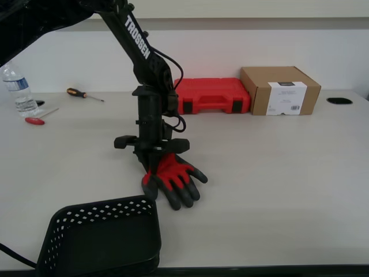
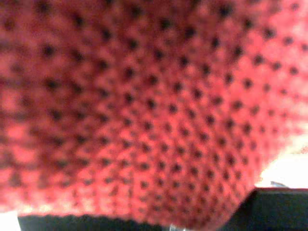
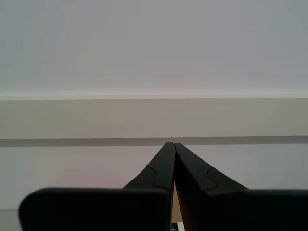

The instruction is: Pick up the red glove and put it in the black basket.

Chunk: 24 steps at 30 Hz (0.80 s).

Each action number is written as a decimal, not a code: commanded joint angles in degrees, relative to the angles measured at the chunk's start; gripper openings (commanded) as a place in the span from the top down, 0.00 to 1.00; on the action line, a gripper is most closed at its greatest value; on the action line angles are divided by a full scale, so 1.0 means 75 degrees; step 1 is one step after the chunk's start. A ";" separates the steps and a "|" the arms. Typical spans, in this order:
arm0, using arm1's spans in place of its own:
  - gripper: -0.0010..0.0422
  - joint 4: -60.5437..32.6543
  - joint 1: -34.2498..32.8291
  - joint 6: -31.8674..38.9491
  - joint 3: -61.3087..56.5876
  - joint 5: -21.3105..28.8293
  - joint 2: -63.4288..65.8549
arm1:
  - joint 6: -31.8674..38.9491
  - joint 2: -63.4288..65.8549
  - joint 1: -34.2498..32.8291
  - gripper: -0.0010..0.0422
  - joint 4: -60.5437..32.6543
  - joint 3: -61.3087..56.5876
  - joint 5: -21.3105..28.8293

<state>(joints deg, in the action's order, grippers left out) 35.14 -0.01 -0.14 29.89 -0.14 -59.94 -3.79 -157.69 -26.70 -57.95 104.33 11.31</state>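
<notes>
The red glove (image 1: pixel 173 176) lies on the table in the middle of the exterior view, its dark rubber fingers spread toward the front. My first gripper (image 1: pixel 153 160) points straight down onto the glove's cuff end, jaws close together on the fabric. Blurred red knit (image 2: pixel 144 106) fills the first wrist view. The black basket (image 1: pixel 104 206) stands at the front edge, just front-left of the glove in the exterior view. My second gripper (image 3: pixel 169 147) is shut and empty, pointing at a bare wall; it does not show in the exterior view.
A red plastic tool case (image 1: pixel 213 95) and a cardboard box (image 1: pixel 279 90) stand at the back. A water bottle (image 1: pixel 17 86), a screwdriver (image 1: pixel 83 94) and a small red-handled tool (image 1: pixel 36 120) lie at the back on the exterior view's left.
</notes>
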 commanded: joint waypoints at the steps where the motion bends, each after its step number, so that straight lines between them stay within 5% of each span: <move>1: 0.98 0.0012 0.0003 0.0020 0.0009 0.0000 0.0000 | 0.0140 0.0527 -0.0003 0.98 0.0009 -0.0012 -0.0038; 14: 0.98 -0.0073 0.0000 0.0020 0.0006 0.0000 0.0000 | 0.0254 0.2766 -0.0012 0.98 -0.0475 -0.0708 -0.0402; 17: 0.98 -0.0163 0.0009 0.0020 0.0006 -0.0006 0.0000 | 0.0256 0.4109 -0.0015 0.98 -0.0472 -0.1935 -0.0691; 24: 0.98 -0.0286 0.0009 0.0020 0.0006 0.0000 0.0000 | -0.0280 0.6577 -0.0026 0.98 -0.0047 -0.4590 -0.0079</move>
<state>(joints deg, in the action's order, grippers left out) 32.88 0.08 -0.14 29.89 -0.23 -59.96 -5.08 -109.91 -26.85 -58.98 71.24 10.00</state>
